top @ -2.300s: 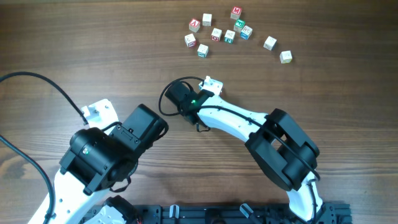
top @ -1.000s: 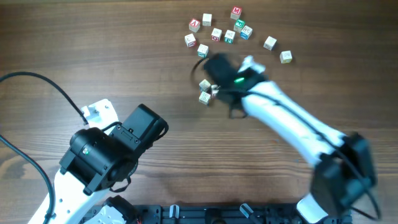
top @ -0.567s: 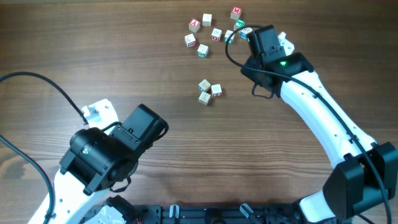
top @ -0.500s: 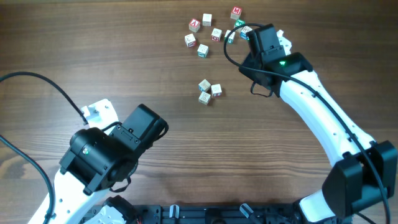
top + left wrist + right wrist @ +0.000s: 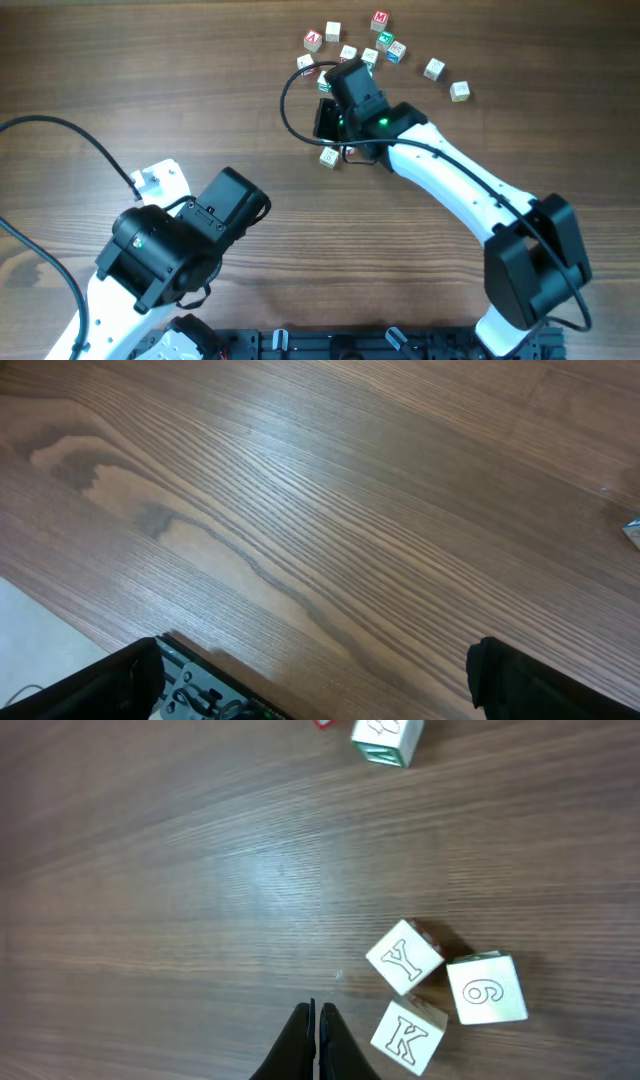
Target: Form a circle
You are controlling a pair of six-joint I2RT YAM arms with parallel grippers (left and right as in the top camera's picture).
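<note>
Now push, don't pinch

Your right gripper (image 5: 314, 1020) has its fingers pressed together with nothing between them, tips well above the table (image 5: 150, 870) just beside the K cube (image 5: 408, 1032). No circle exists yet. You have only a tight cluster (image 5: 328, 156) near the table's middle under the right wrist: the K cube, the Y cube (image 5: 403, 956) and the 6 cube (image 5: 486, 988), touching or nearly so. The loose cubes (image 5: 348, 53) lie scattered beyond it. I judge the step in hand is spreading this cluster into an arc. Use the closed tips as a pusher: meet one face squarely and slide slowly, one cube at a time, so you don't drag its neighbours. A corner hit would likely spin the cube. Your left gripper (image 5: 315, 655) has its fingers spread wide over bare wood, holding nothing.
</note>
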